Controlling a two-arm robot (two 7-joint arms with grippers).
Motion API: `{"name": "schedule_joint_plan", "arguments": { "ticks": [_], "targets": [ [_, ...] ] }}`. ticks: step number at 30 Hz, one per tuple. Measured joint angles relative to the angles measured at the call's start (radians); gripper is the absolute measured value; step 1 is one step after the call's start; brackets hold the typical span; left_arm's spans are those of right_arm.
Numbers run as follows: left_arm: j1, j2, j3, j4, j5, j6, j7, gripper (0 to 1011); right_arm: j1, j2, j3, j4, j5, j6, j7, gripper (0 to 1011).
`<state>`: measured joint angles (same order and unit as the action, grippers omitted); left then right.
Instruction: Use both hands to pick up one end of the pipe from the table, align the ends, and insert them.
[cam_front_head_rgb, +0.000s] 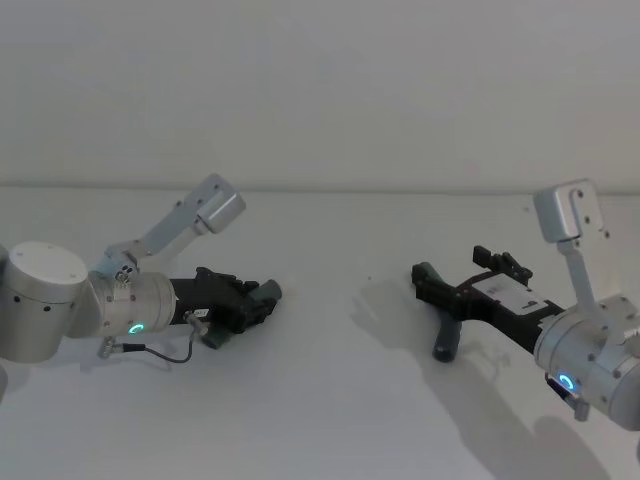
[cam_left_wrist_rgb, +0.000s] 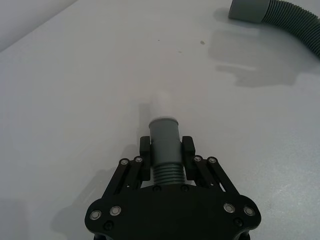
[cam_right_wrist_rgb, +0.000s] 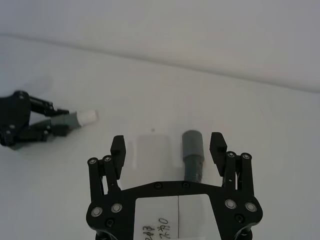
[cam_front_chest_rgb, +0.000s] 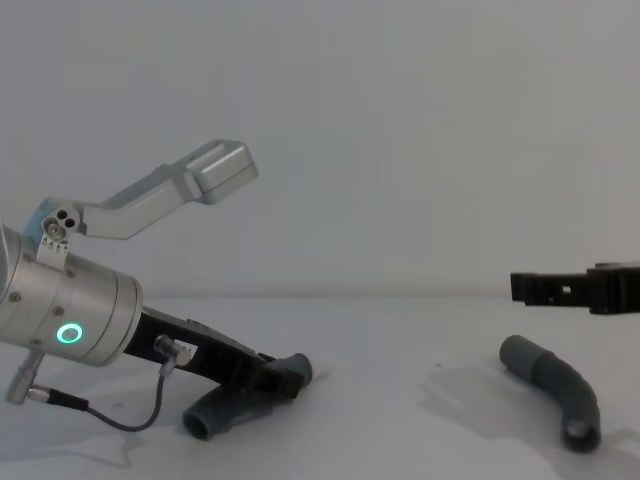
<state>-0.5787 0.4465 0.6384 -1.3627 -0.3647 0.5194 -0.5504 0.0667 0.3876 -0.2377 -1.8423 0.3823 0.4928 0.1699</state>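
Observation:
My left gripper (cam_front_head_rgb: 250, 300) lies low over the table (cam_front_head_rgb: 330, 400) at the left, shut on one pipe piece (cam_front_chest_rgb: 225, 412). Its grey cuff (cam_left_wrist_rgb: 164, 134) and whitish spigot end (cam_left_wrist_rgb: 161, 102) stick out past the fingertips, pointing right. The other pipe piece (cam_front_head_rgb: 447, 338) lies curved on the table at the right, its wider grey socket end (cam_right_wrist_rgb: 192, 144) turned toward the left arm. My right gripper (cam_front_head_rgb: 452, 268) hovers just above it, open, with the socket (cam_left_wrist_rgb: 248, 10) between the fingers and nearer one finger (cam_right_wrist_rgb: 218, 147). In the chest view the right gripper (cam_front_chest_rgb: 530, 288) hangs clear above that piece (cam_front_chest_rgb: 560, 385).
The white table meets a pale wall (cam_front_head_rgb: 320, 100) at the back. A thin black cable (cam_front_head_rgb: 165, 352) loops from the left wrist over the table. Bare surface lies between the two arms.

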Motion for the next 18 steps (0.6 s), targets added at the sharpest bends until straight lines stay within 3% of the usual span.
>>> {"name": "schedule_joint_plan", "arguments": {
  "ticks": [10, 18],
  "targets": [
    [0.0, 0.0, 0.0, 0.0, 0.0, 0.0, 0.0, 363, 0.028, 0.048, -0.009, 0.048, -0.007, 0.03, 0.058, 1001],
    [0.0, 0.0, 0.0, 0.0, 0.0, 0.0, 0.0, 363, 0.053, 0.064, -0.017, 0.084, -0.006, 0.046, 0.086, 1001]
  ]
}}
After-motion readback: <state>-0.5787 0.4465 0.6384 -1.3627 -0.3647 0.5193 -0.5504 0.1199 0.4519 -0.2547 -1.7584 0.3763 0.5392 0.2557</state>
